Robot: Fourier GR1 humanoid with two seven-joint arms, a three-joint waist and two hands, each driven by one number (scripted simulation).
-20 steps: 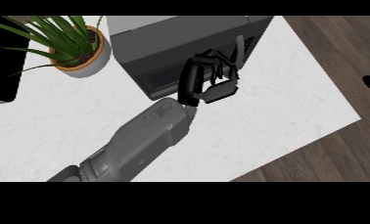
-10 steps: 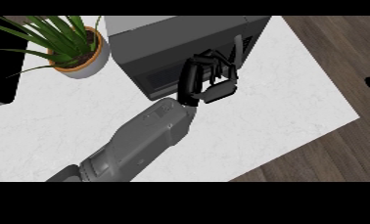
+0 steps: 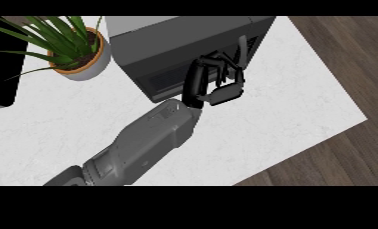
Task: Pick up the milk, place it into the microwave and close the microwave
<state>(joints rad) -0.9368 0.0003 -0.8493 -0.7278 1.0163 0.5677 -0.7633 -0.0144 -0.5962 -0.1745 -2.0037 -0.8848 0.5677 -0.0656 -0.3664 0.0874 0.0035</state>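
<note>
The dark grey microwave (image 3: 193, 43) stands at the back of the white counter, and its door (image 3: 177, 68) lies flush with its front. My left hand (image 3: 224, 93) is against the door's right part, beside the vertical handle (image 3: 241, 53). Its fingers (image 3: 196, 78) are loosely bent and touch the door, holding nothing. The grey forearm (image 3: 148, 143) comes in from the lower left. No milk shows anywhere in the view. My right hand is out of sight.
A potted green plant (image 3: 74, 48) stands left of the microwave. A black object (image 3: 7, 73) sits at the far left edge. The counter (image 3: 295, 108) ends to the right over a wooden floor (image 3: 347, 48).
Almost nothing differs: the left hand stays at the microwave's door and has shifted only slightly.
</note>
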